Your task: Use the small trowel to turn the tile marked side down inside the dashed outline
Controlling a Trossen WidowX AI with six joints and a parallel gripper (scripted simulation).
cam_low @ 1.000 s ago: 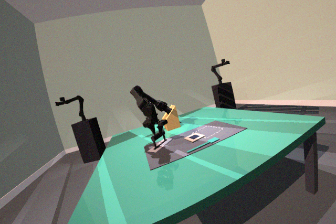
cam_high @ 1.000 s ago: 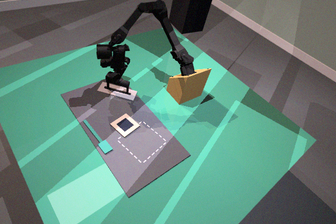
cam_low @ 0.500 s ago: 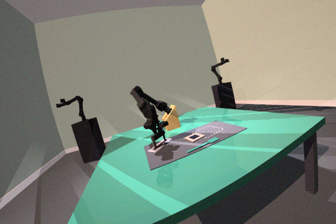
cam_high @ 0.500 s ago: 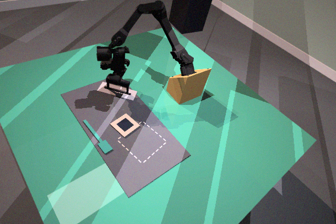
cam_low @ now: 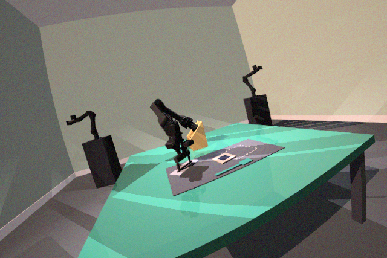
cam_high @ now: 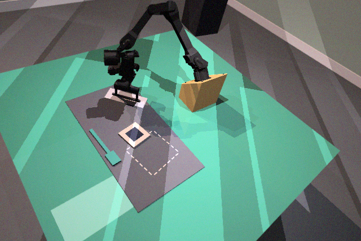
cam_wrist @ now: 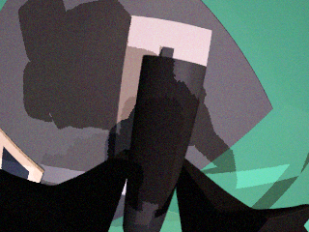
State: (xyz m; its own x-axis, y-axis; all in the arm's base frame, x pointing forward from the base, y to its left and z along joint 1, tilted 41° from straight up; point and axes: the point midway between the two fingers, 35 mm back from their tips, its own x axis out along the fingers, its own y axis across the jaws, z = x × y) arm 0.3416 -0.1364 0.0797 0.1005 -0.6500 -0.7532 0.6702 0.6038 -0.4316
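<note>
The small trowel [cam_high: 131, 88] [cam_low: 175, 173] [cam_wrist: 166, 111] has a black handle on two posts above a pale rectangular blade. The blade is low and flat at the mat's far-left end; any slight gap below it cannot be told. My gripper [cam_high: 125, 82] [cam_low: 182, 153] [cam_wrist: 154, 160] points down and is shut on the handle, one finger each side. The tile [cam_high: 134, 134] [cam_low: 224, 157] shows its dark square mark on top, inside a cream border. It lies on the grey mat [cam_high: 186, 162] [cam_low: 268, 148] [cam_wrist: 232, 92], mostly just outside the far-left edge of the dashed outline [cam_high: 177, 152] [cam_low: 256, 148].
A flat teal paddle [cam_high: 113, 157] [cam_low: 245, 161] lies along the mat's edge beside the tile. The orange wedge base [cam_high: 207, 92] [cam_low: 199, 138] of my arm stands on the green table [cam_high: 233, 174] [cam_low: 218, 223]. Two other arms on dark pedestals stand beyond the table in the exterior view.
</note>
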